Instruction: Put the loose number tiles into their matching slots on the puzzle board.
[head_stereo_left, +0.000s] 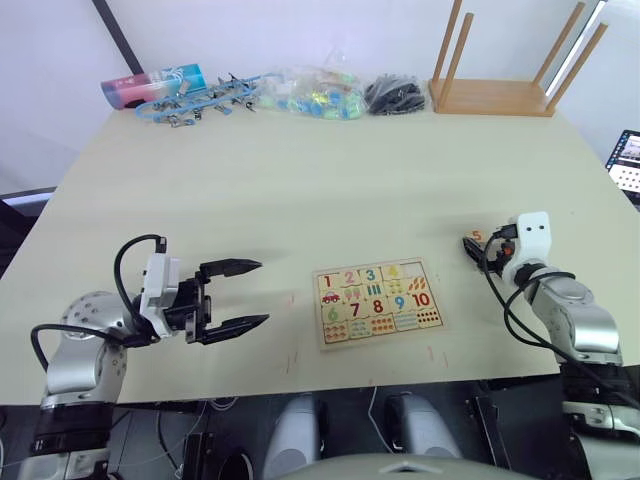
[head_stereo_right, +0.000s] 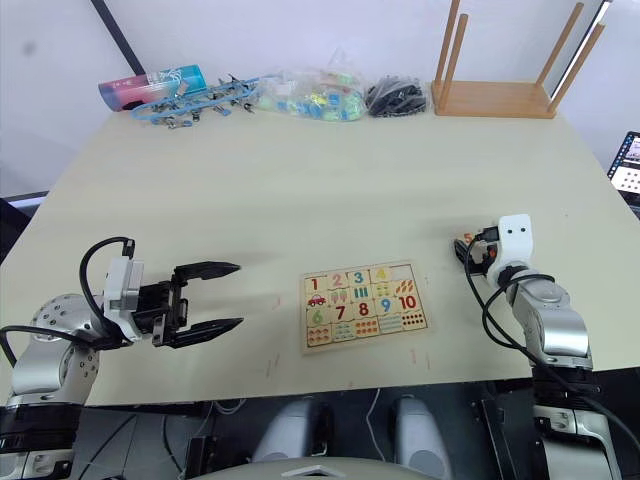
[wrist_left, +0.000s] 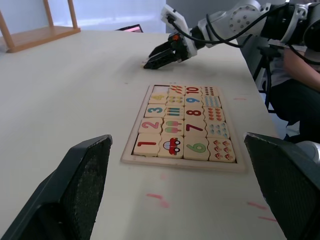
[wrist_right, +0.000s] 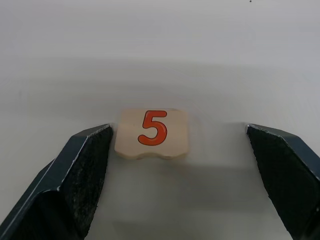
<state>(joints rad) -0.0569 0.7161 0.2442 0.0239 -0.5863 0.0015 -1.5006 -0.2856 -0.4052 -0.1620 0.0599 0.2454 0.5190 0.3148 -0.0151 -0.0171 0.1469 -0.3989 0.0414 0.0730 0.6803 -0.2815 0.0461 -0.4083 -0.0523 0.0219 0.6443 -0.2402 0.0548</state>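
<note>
The puzzle board (head_stereo_left: 378, 300) lies flat near the table's front edge, between my two grippers. Tiles 1 to 4 sit in its top row, and the slot (wrist_left: 161, 90) at that row's right end is bare. A loose number tile (wrist_right: 152, 132) printed with a red 5 lies on the table to the right of the board. My right gripper (head_stereo_left: 472, 247) is open and low over the table, with one finger on each side of that tile; the nearer finger (wrist_right: 85, 170) is close to the tile's edge. My left gripper (head_stereo_left: 263, 291) hovers open and holds nothing, left of the board.
Along the table's far edge stand an upturned wooden stool (head_stereo_left: 495, 95), a black bundle (head_stereo_left: 398, 95), a clear bag of colourful pieces (head_stereo_left: 315, 95), blue clips (head_stereo_left: 195, 100) and a printed tube (head_stereo_left: 150, 85). A screen (head_stereo_left: 627, 165) sits off the right edge.
</note>
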